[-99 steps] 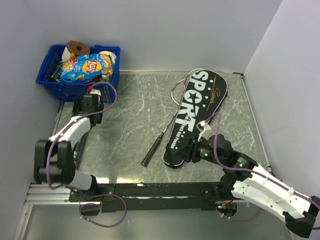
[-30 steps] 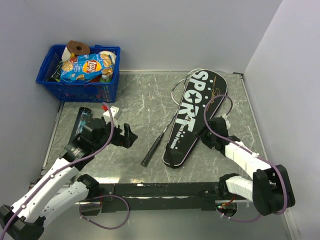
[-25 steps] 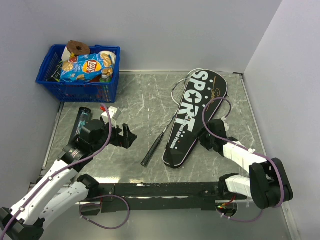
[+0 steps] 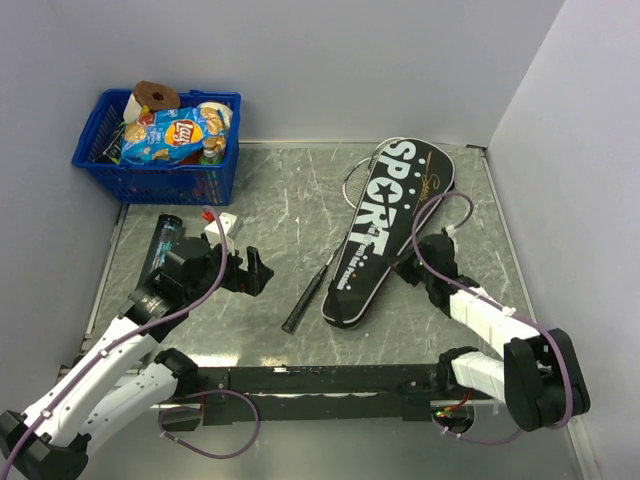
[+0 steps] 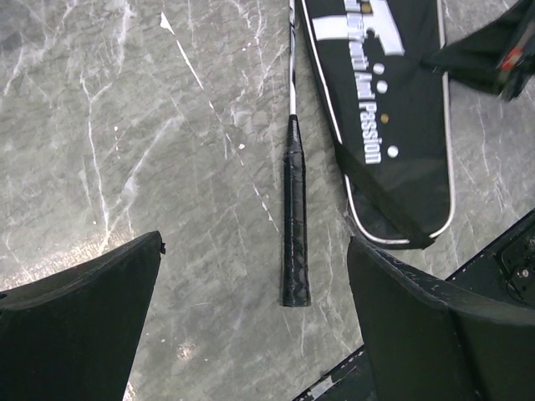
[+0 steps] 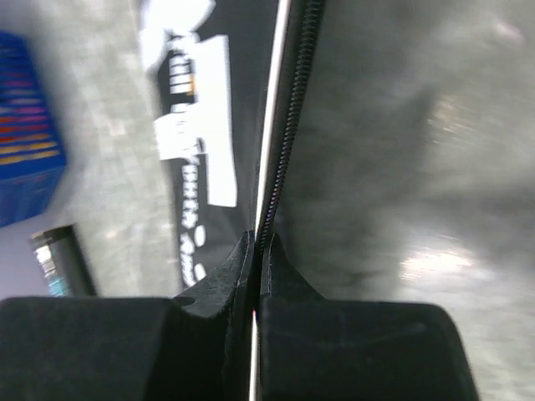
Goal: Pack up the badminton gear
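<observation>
The black bag (image 4: pixel 385 215) lettered SPORT lies slanted at centre right. My right gripper (image 4: pixel 412 268) is shut on its zipped right edge, and the right wrist view shows the jaws pinching that edge (image 6: pixel 257 242) of the bag (image 6: pixel 213 125). A racket lies along the bag's left side, its black handle (image 4: pixel 305 298) bare on the table and its white head (image 4: pixel 352 175) partly under the bag. My left gripper (image 4: pixel 255 272) hovers open left of the handle. In the left wrist view the handle (image 5: pixel 294 217) lies ahead of the open gripper (image 5: pixel 255 251), beside the bag (image 5: pixel 393 125). The dark tube (image 4: pixel 162 245) lies at the left edge.
A blue basket (image 4: pixel 155 180) holding a crisp packet (image 4: pixel 170 135) and other items stands at the back left corner. Walls close in the table at the back and on the right. The black base rail (image 4: pixel 320 380) runs along the near edge.
My right gripper has shut on the bag's right edge, and the bag's near end has shifted slightly left. The left arm has risen and moved across the table, still open.
</observation>
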`<state>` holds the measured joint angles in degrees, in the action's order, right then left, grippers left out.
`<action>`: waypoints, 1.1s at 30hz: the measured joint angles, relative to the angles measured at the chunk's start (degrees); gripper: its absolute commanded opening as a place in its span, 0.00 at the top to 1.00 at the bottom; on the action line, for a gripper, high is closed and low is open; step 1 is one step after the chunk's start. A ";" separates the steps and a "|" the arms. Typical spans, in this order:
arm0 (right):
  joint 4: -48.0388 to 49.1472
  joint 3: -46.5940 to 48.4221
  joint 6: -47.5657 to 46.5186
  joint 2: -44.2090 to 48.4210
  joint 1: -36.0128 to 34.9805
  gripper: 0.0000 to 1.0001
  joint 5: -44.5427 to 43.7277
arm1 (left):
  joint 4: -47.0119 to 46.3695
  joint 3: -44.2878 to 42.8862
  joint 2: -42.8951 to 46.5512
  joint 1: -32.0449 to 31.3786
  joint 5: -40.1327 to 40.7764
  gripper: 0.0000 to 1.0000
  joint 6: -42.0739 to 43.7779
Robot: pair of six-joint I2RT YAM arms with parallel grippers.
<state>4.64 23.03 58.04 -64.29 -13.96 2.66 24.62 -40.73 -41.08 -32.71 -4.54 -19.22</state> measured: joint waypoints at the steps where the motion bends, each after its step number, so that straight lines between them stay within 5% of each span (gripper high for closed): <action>1: -0.90 1.77 -0.33 0.50 -0.02 1.00 0.90 | 0.04 0.00 0.00 0.00 0.13 0.03 0.00; 10: -1.77 14.91 -1.57 -1.22 -2.19 1.00 8.55 | 0.04 0.00 1.14 0.00 1.75 0.03 -0.02; 33: 0.48 29.62 0.50 -22.47 -29.07 1.00 3.48 | -0.02 0.17 1.40 0.00 3.30 0.04 0.00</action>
<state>5.13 52.64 58.54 -86.76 -43.03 6.13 24.60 -40.56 -39.68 -32.71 -1.23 -19.22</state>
